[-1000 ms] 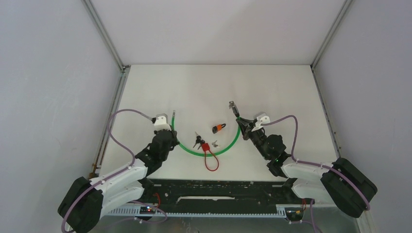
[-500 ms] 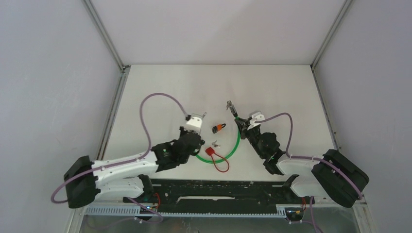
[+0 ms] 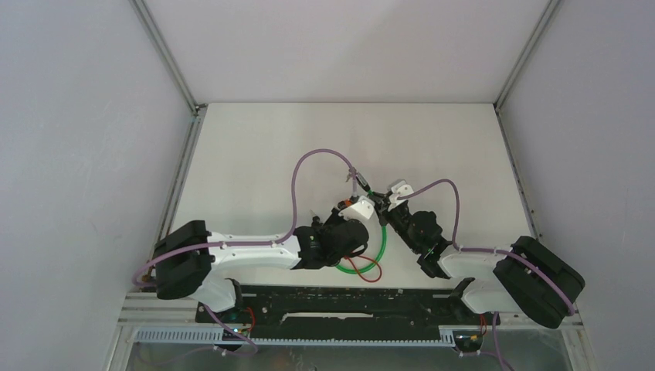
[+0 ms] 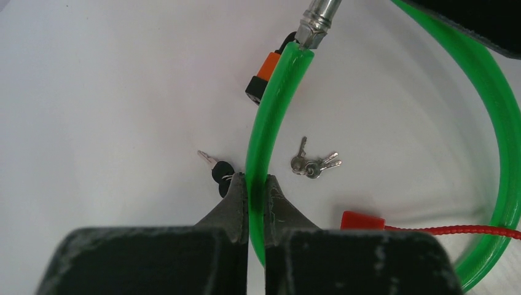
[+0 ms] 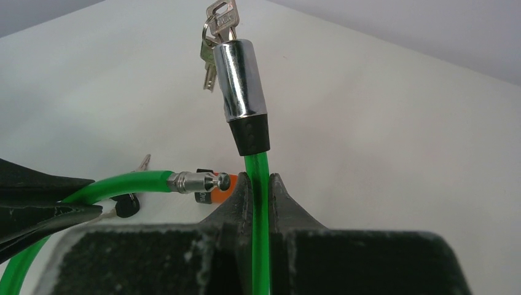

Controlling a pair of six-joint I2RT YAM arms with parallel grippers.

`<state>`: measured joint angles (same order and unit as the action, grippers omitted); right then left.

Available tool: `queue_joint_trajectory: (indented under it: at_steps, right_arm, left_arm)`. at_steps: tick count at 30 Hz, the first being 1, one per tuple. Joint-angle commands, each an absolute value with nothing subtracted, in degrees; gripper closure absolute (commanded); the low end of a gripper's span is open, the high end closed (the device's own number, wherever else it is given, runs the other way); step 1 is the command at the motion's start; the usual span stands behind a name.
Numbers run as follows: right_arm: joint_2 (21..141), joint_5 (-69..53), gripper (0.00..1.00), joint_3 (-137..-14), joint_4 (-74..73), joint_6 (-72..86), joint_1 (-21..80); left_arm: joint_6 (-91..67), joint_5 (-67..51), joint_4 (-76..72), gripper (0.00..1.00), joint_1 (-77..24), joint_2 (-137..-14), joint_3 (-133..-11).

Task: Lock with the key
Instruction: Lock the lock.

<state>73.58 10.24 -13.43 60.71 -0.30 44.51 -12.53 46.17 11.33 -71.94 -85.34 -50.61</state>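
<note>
The left gripper is squeezed tight on the green cable, a little way back from its metal pin, so the pin sticks out free and can be aimed. The right gripper is squeezed tight on the other end of the same cable, just under the shiny lock barrel. It holds the barrel firmly at a slant, so it cannot wobble. The keys already sit in the top of the barrel, ready to turn. The pin is close beside the right gripper's fingers, lower than the barrel and not in it yet. I think the two ends are held near each other so the pin can go into the barrel; I cannot see the hole. An orange padlock, some silver keys, a black key and a red tag lie loose on the table, under the bent cable.
</note>
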Motion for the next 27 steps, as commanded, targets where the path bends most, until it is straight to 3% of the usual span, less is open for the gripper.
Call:
queue_joint_trajectory:
  at_steps: [1,15,27]
  right_arm:
    - [71.6,9.3,1.00,-16.2,65.3,0.5,45.0]
    - [71.5,14.8,1.00,-16.0,65.9,0.6,45.4]
    - [72.2,12.2,1.00,-16.2,66.0,0.5,45.4]
  left_arm:
    - [-13.0,45.7,9.2,1.00,-72.6,-85.3,-53.5]
    - [-24.6,52.9,13.6,1.00,-70.0,-82.5,-52.0]
    - [-22.6,52.3,13.2,1.00,-69.0,-82.4,-54.1]
